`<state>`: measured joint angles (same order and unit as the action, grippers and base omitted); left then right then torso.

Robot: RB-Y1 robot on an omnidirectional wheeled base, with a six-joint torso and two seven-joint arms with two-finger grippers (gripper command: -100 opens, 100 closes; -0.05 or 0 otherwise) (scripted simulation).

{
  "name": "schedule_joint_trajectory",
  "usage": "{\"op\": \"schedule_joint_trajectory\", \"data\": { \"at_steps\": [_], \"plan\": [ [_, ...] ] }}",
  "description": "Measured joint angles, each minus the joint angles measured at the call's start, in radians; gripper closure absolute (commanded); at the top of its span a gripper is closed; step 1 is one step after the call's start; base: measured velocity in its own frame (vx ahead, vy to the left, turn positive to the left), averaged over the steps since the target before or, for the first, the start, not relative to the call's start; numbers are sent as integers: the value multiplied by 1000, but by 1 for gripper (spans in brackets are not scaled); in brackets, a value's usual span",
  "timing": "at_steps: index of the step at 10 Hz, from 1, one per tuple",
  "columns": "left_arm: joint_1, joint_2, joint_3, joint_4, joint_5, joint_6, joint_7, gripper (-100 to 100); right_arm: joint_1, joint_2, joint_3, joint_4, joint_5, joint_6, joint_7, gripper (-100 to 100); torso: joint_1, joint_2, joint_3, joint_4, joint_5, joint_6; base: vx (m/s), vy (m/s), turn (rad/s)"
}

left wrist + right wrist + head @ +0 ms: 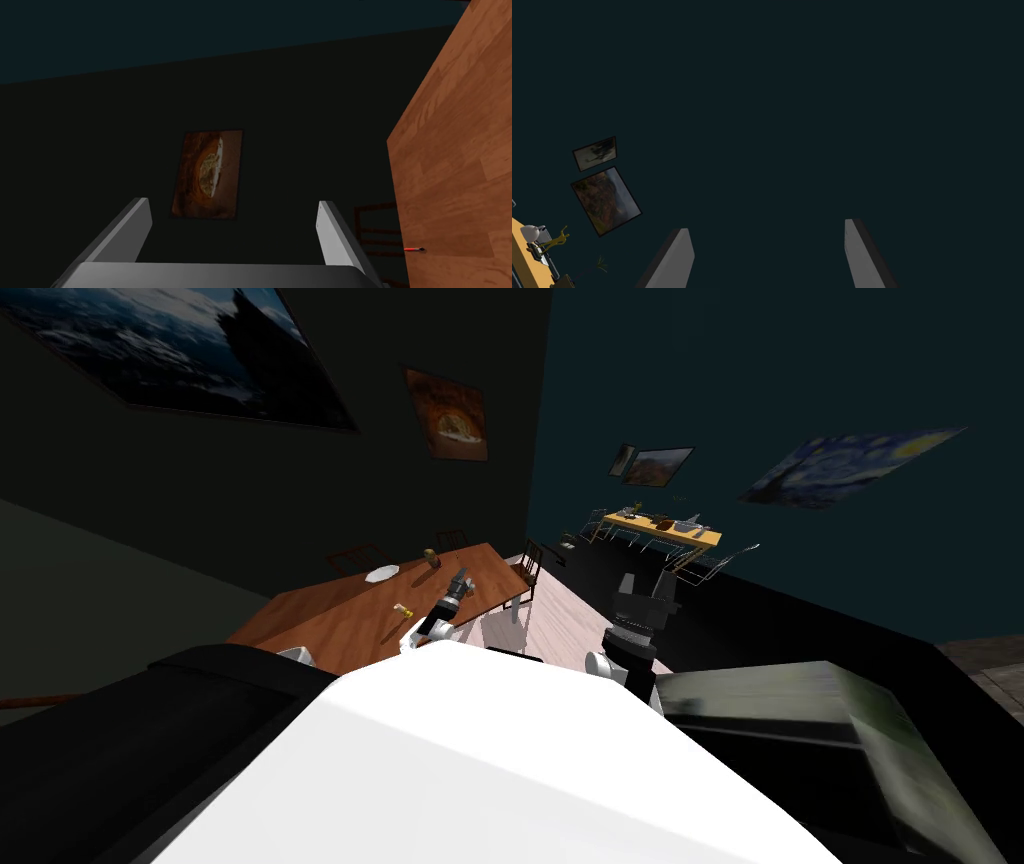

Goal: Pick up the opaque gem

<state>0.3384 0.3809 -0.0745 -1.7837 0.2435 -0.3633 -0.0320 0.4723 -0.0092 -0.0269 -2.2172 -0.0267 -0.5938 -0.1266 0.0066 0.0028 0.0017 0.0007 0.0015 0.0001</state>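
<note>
Brown table [330,623] at left centre of the head view, with both grippers spread open.
The left gripper [462,578], mid-frame, hangs over the table's right part with its fingers apart. The right gripper [645,585], right of centre, is over dark floor, its fingers also apart. On the table, a white plate [381,573] lies toward the top, a brown lump [431,556] sits right of it, and a yellow lump [404,610] lies below. I cannot tell which lump is the gem.
</note>
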Motion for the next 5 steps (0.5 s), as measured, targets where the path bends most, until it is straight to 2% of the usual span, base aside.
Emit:
{"op": "schedule_joint_trajectory", "data": {
  "at_steps": [2, 4, 5],
  "plan": [
    [-19, 41, -8, 64, 25, 33, 4, -100, 0, 0, 0, 0, 0, 0, 0, 0, 1, 1, 1, 0, 0, 0, -61, 83, -130],
    [-48, 62, -11, 111, 38, 72, 6, -100, 0, 0, 0, 0, 0, 0, 0, 0, -1, -2, -1, 0, 0, 0, -26, 65, -198],
    [-61, 75, -15, 141, 46, 98, 7, -100, 0, 0, 0, 0, 0, 0, 0, 0, -1, -2, -1, 0, 0, 0, -25, 53, -76]
  ]
}}
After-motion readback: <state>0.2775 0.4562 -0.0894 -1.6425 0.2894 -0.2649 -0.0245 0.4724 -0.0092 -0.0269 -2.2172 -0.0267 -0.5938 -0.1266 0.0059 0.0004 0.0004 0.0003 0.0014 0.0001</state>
